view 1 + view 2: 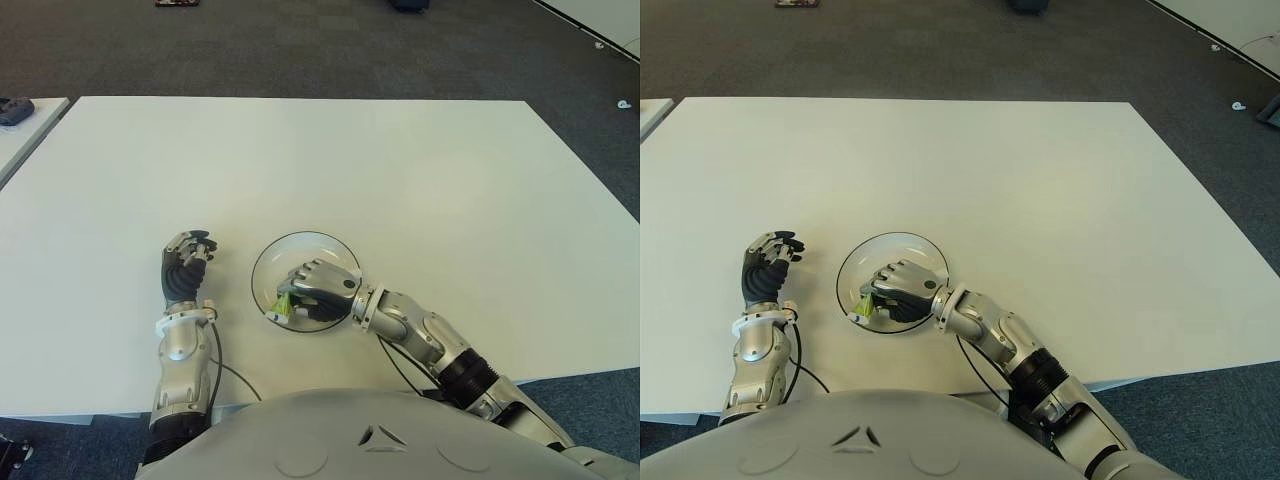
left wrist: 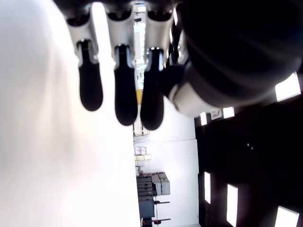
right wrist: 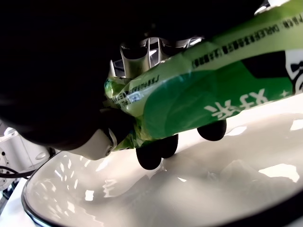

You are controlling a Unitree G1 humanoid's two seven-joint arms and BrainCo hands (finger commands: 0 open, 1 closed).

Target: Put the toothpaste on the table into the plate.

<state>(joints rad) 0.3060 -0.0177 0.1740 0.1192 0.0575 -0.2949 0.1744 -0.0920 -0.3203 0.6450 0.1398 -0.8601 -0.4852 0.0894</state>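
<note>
toothpaste (image 3: 199, 94) sits gripped in the right hand (image 1: 318, 290), low over the plate (image 1: 272, 262). best to lower it until it touches the dish, then open the fingers gently. left hand (image 1: 185, 268) shows beside the plate's left, fingers curled, empty.

Worktop (image 1: 400, 170) mostly open
Only plate (image 1: 270, 255) w/ right robot hand (image 1: 318, 290) over it; left robot hand (image 1: 185, 268) just beside.

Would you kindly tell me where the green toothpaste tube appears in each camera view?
Left eye view: green toothpaste tube in the right hand, over the white plate.
Right eye view: tube at, lower left of centre.
Left wrist view: not in it.
Right wrist view: tube fills the upper right.
Shared landmark: the plate.
</note>
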